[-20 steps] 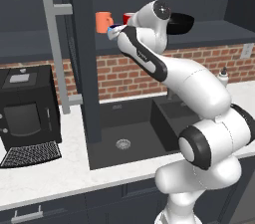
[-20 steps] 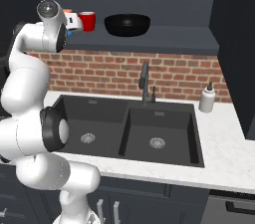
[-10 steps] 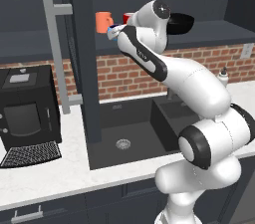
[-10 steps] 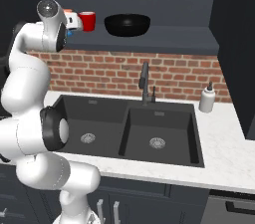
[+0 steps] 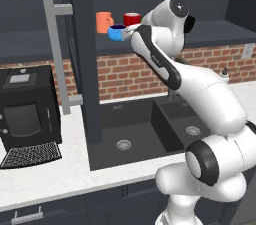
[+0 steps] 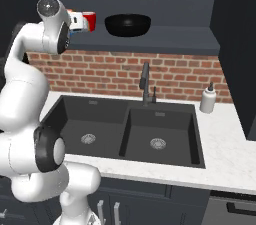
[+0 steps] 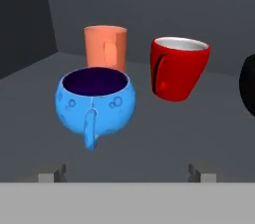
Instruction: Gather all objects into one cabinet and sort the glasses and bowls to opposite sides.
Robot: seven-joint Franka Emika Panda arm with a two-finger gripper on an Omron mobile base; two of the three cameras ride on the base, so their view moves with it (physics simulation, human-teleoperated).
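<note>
The pincer (image 7: pixel 127 170) is standing with its fingers wide apart and nothing between them, facing into the cabinet (image 5: pixel 80 69). The blue cup (image 7: pixel 94 101) is sitting upright on the shelf (image 7: pixel 164 133) just ahead of the pincer and left of its centre line, handle pointing back at the hand. Behind it the orange mug (image 7: pixel 105 48) and red cup (image 7: pixel 178 67) are standing, the black bowl (image 6: pixel 127 24) off to the right. Judging by this, the cups are gathering on the left side.

Colours of the tableware on the dark charcoal cabinet shelf (image 7: pixel 164 123).
Blue cup (image 7: pixel 94 100) with ring-shaped bubble pattern and dark purple inside; plain orange mug (image 7: pixel 105 47); glossy red cup (image 7: pixel 178 67) with white inside; glossy black bowl (image 6: pixel 127 24); red-brick backsplash (image 6: pixel 130 75).
</note>
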